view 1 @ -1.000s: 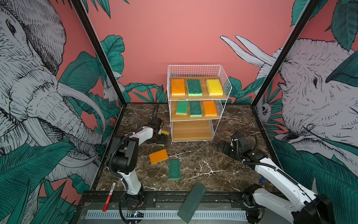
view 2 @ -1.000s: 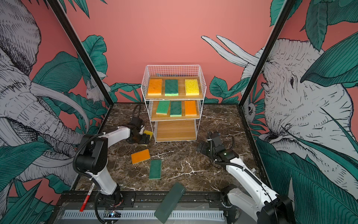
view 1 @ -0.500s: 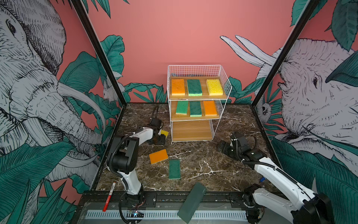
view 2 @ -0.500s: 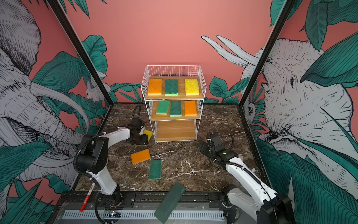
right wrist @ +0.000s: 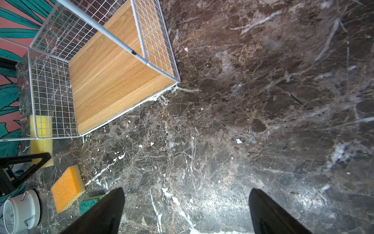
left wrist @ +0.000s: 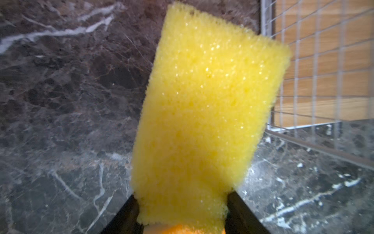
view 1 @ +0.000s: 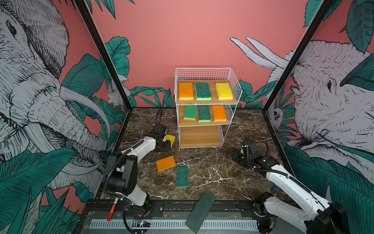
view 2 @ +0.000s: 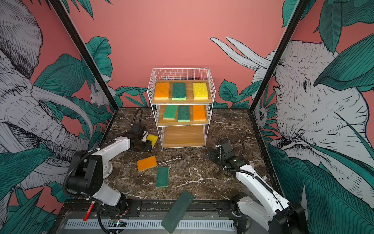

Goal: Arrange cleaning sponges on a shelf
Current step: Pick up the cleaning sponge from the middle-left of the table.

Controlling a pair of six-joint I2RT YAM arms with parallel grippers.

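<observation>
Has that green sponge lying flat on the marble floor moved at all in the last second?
No. The green sponge lies in the same spot as before, just below the orange sponge and well in front of the shelf.

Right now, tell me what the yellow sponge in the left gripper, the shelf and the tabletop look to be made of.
Yellow sponge: open-cell foam, matte with wet-looking glints; pores show.
Shelf: thin white-coated wire grid, probably metal, with boards of light wood or wood-look laminate; straight grain.
Tabletop: dark brown marble or marble-print, glossy; white veins and reflected light.
</observation>
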